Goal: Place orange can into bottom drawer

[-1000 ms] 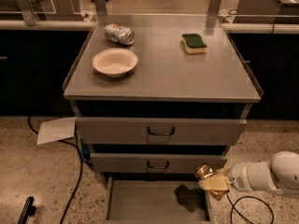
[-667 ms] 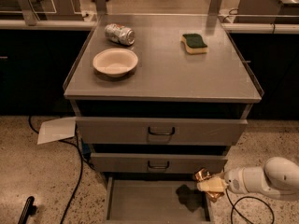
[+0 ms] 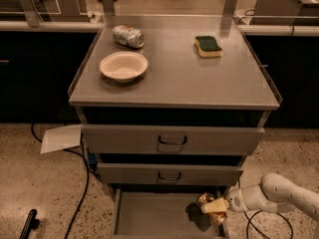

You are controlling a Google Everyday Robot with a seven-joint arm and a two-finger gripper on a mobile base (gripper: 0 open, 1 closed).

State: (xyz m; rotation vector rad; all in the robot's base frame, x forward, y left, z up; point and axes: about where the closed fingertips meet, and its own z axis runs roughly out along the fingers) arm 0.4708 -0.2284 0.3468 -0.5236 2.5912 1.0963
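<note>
dented orange can (image 3: 204,199) in end effector (image 3: 212,208), over flat grey bottom drawer (image 3: 149,215)

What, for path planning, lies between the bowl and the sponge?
Only bare cabinet top, in the camera view. The pincer holds the orange can at the bottom drawer, by its right wall.

Bottom drawer (image 3: 154,214) free left (gripper (image 3: 213,207) right)

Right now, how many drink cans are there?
2. A silver can lies back left on the cabinet top; the orange can sits in the gripper over the right end of the bottom drawer. Upper drawers may hide more.
</note>
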